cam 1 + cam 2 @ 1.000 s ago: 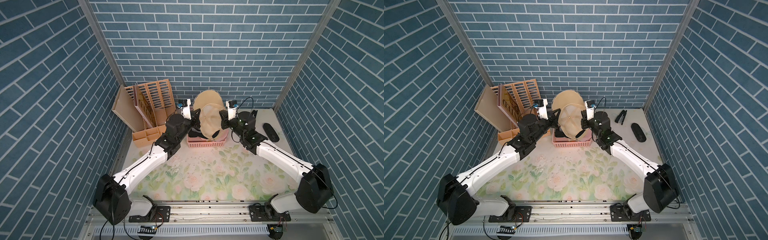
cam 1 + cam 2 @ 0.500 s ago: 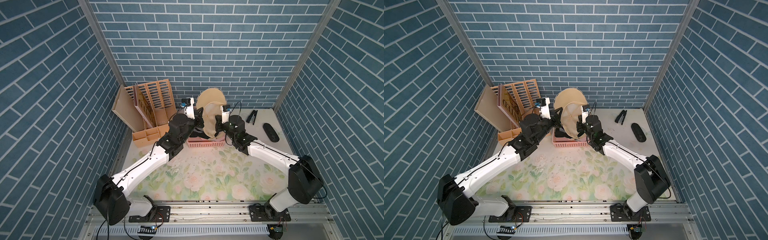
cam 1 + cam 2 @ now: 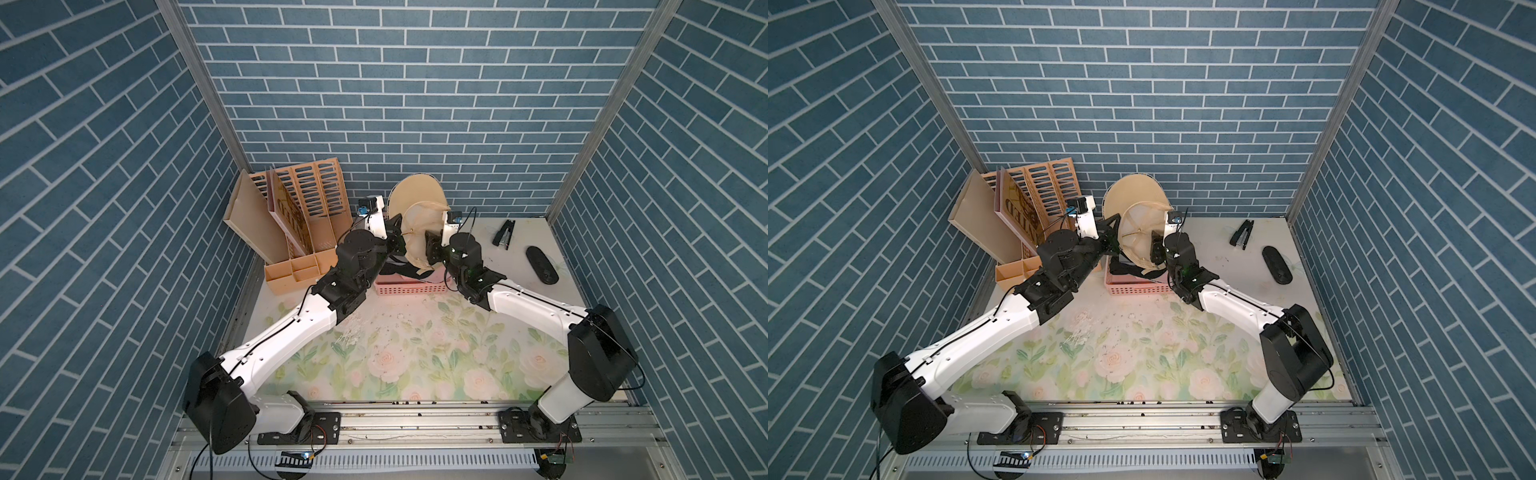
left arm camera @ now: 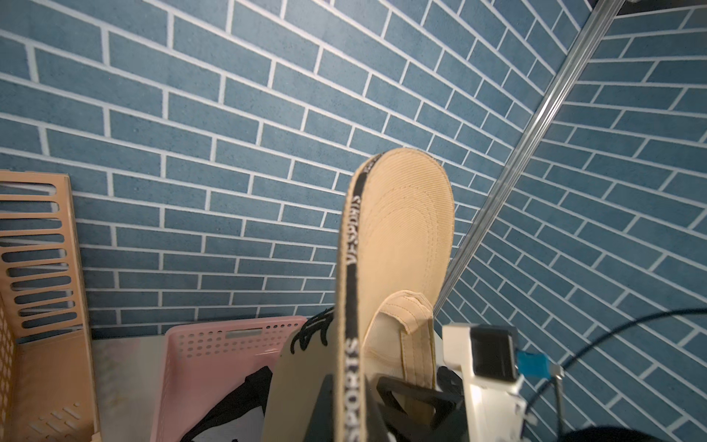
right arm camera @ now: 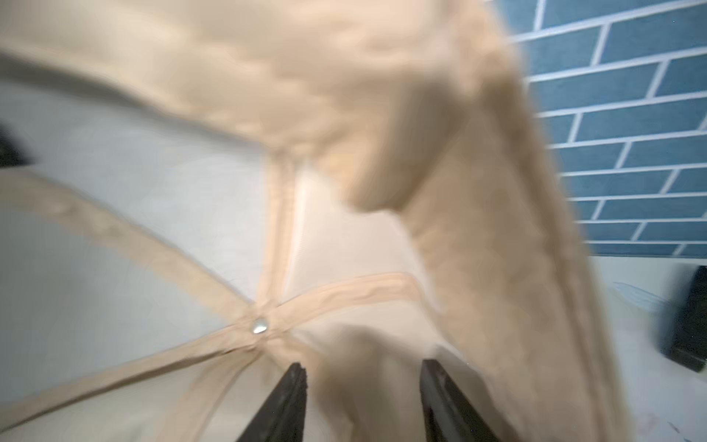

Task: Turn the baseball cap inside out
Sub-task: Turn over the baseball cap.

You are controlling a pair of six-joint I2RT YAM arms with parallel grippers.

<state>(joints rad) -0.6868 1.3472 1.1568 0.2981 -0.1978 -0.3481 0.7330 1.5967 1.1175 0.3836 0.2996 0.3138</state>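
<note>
The right gripper (image 5: 363,405), clamped on the crown's rim a second ago, has been opened and lowered in front of the crown's taped inner seams. A loose fold lies between its parted jaws, and nothing is gripped. A fresh hold or push on the crown is judged next. The baseball cap (image 3: 419,226) is held upright above the pink basket (image 3: 409,287) at the table's (image 3: 415,340) back edge, with its brim pinched in the closed left gripper (image 4: 359,402). Both forearms are raised toward it from opposite sides.
</note>
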